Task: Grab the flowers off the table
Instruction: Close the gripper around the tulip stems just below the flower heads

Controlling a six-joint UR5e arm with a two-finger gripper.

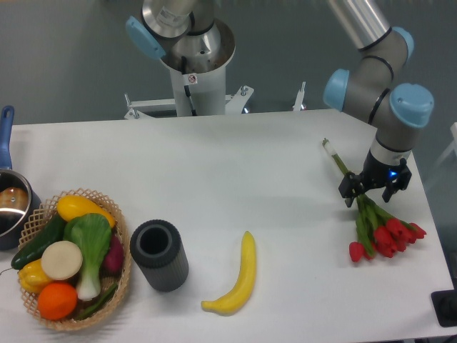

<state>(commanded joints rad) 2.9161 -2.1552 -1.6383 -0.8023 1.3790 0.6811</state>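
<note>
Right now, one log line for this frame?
phase: grasp approach | gripper: over flower stems, jaws astride | flowers: lying on table, right side | lifted: no

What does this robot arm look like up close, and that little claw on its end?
The arm is made of smooth silver-grey metal tubes linked by rounded grey joints, each capped in light blue. A white collar joins its wrist to the small black two-finger claw, where a tiny blue light glows. The base is a grey cylinder bearing a small round red-and-white sticker.

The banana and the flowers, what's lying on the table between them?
Nothing: in the camera view the white table is bare between the banana and the flowers.
</note>
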